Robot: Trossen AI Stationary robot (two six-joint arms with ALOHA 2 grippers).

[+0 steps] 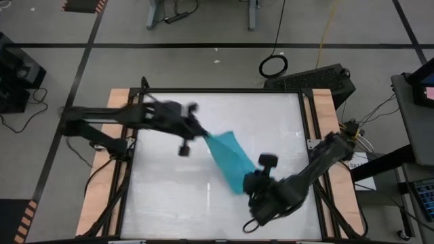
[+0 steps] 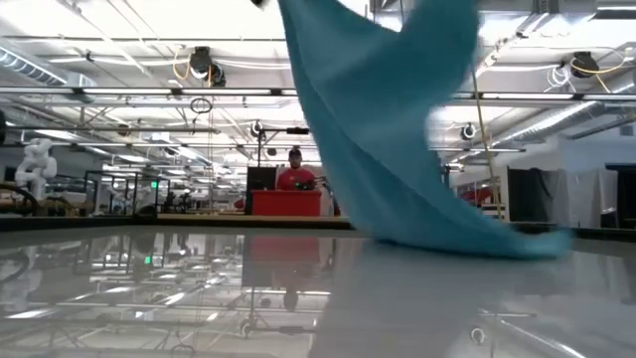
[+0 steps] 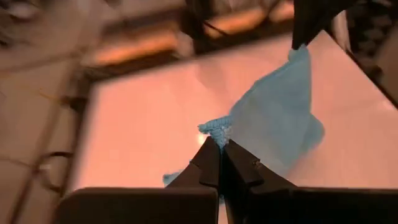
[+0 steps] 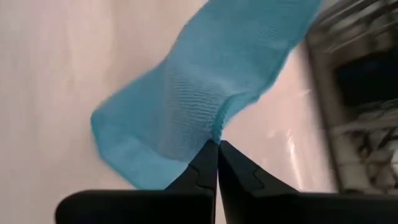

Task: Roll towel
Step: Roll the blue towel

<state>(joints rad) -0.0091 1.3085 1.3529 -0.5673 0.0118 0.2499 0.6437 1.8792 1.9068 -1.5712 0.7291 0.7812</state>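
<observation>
towel [image 1: 229, 158] stretched | left gripper [image 3: 219, 142], right gripper [image 4: 217, 144] pinch corners | grips blurred overhead

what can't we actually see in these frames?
- Low view: both hands are cut off by the top edge; only the hanging turquoise-blue soft cloth towel shows.
- High view: the left hand is motion-blurred, so its pinch on the towel is unclear there.
- High view: the right hand hides the towel's near end.
- Left wrist view: surroundings blurred beyond the white tabletop.
</observation>
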